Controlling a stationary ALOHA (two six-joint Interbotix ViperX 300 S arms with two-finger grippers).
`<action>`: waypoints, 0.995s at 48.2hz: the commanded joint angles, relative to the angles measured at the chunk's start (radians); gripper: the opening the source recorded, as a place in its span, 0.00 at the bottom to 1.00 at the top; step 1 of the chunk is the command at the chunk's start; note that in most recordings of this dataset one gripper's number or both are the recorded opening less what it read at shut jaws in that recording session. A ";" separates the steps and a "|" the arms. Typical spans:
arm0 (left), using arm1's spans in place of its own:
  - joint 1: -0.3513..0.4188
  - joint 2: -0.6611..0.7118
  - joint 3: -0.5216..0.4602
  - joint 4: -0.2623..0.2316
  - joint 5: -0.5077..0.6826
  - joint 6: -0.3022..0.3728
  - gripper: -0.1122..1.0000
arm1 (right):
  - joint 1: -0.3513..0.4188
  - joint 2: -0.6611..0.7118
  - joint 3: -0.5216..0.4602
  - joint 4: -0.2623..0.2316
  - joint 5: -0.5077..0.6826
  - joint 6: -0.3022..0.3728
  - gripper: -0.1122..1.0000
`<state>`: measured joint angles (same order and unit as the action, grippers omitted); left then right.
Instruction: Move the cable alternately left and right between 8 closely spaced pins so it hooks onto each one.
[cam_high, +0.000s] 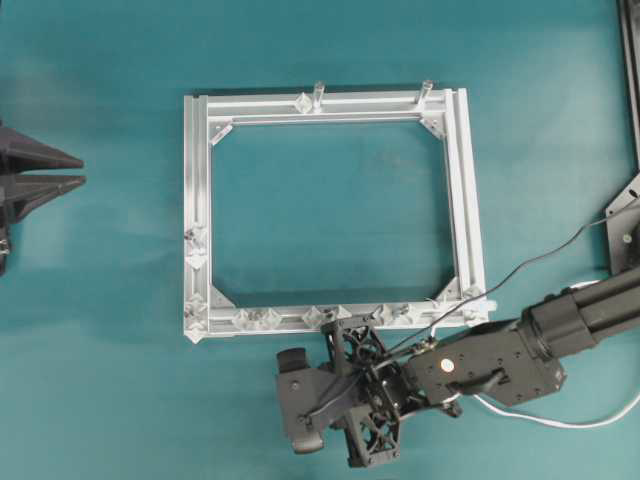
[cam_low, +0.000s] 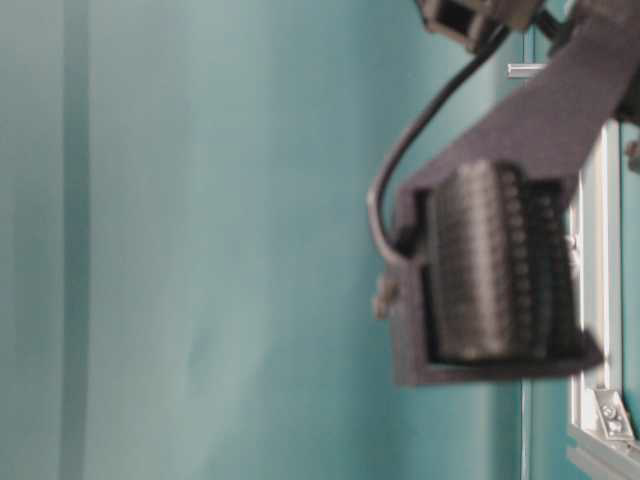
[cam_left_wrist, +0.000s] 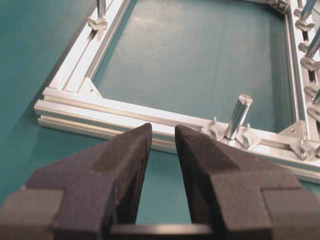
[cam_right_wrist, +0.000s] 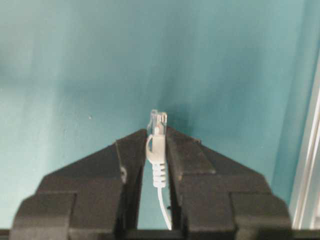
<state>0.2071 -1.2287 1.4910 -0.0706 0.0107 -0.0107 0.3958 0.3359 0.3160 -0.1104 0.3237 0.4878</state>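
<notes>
Cable (cam_right_wrist: 158, 165), thin white flexible cord with clear moulded plug, pinched at plug boot between black foam pads of my right gripper (cam_right_wrist: 158, 145), over teal mat beside silver aluminium frame (cam_high: 330, 315). Pickup done; next carry to shiny diamond pins (cam_high: 255, 319), start weave. Left gripper (cam_left_wrist: 163, 145) empty, parted.

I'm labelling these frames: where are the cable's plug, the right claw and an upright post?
plug (cam_right_wrist: 157, 120), right wrist view, its clear tip.
right claw (cam_right_wrist: 157, 136), right wrist view, between its fingertips.
upright post (cam_left_wrist: 238, 115), left wrist view, mid-shaft.
</notes>
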 joint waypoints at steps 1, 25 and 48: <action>-0.002 -0.014 -0.005 0.002 0.005 -0.009 0.39 | 0.003 -0.031 -0.031 0.000 0.023 0.000 0.23; -0.002 -0.028 0.005 0.003 0.009 -0.009 0.39 | 0.006 -0.224 -0.015 -0.002 0.382 0.161 0.23; 0.000 -0.028 0.005 0.002 0.009 -0.011 0.39 | 0.032 -0.331 0.057 -0.098 0.549 0.707 0.23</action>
<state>0.2071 -1.2625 1.5048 -0.0706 0.0245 -0.0123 0.4234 0.0506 0.3743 -0.1764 0.8406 1.1336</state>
